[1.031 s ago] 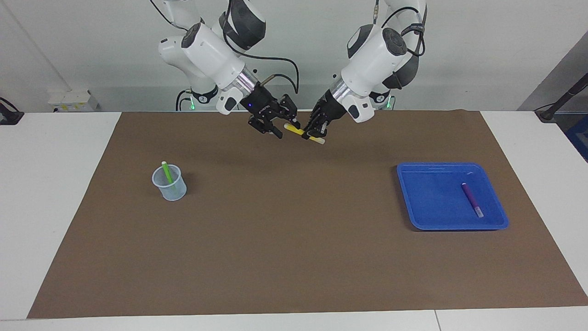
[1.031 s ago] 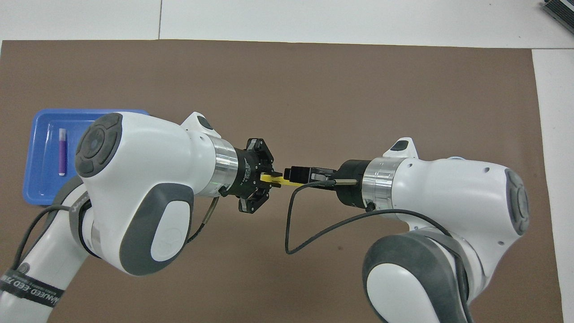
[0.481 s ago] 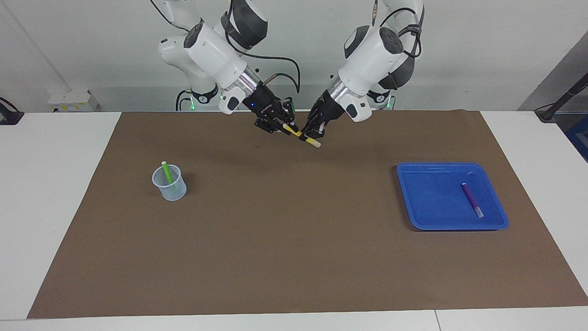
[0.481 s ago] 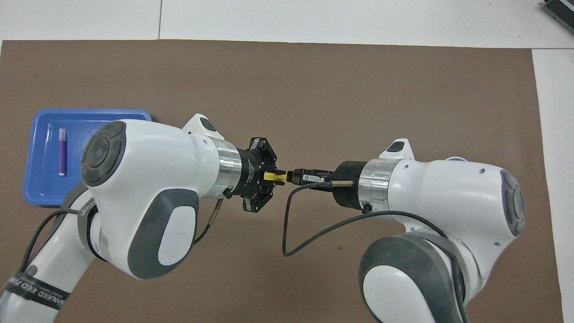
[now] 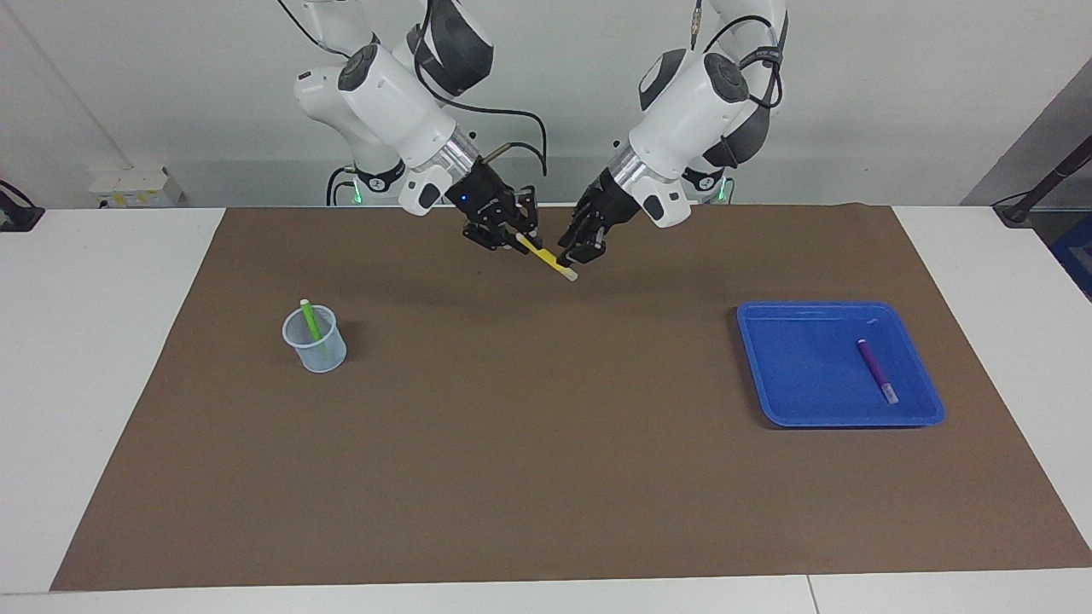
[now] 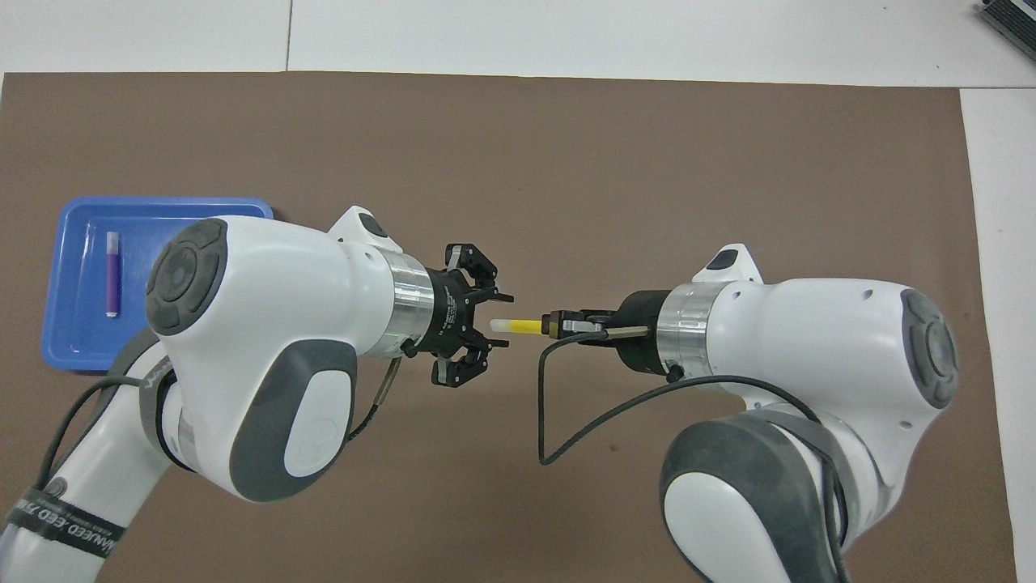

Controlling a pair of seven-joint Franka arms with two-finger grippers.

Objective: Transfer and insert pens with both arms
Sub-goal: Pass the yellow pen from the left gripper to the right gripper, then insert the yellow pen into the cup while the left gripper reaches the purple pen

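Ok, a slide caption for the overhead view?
Right gripper holds the yellow pen; open left gripper beside it.

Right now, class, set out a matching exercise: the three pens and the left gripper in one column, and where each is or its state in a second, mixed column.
Things:
1. green pen
2. yellow pen
3. purple pen
4. left gripper

Places or states:
A. lying in the blue tray
B. open, holding nothing
C. standing in the clear cup
D. held by the right gripper

Pairs: 1-C, 2-D, 3-A, 4-B
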